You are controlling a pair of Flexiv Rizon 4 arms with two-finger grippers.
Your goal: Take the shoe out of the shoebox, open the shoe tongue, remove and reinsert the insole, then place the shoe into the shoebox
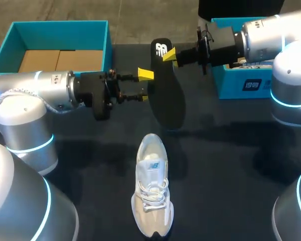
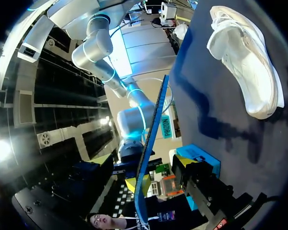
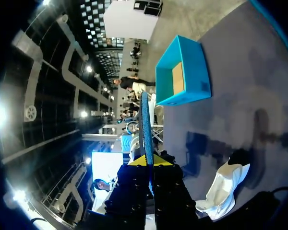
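Overhead plus wrist close-ups; shared shoe (image 1: 151, 191)

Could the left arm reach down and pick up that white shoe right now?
Probably yes. The shoe lies in the open on the table, nothing over it, and the left arm has open jaws. They straddle the insole, held by the right arm, so it should back off first.

Dark, matte table (image 1: 231, 165) under soft light, faint shadows across it

it looks like a robotics lab: the left arm (image 1: 37, 90) and right arm (image 1: 271, 35) stand at a dark surface (image 1: 231, 170).
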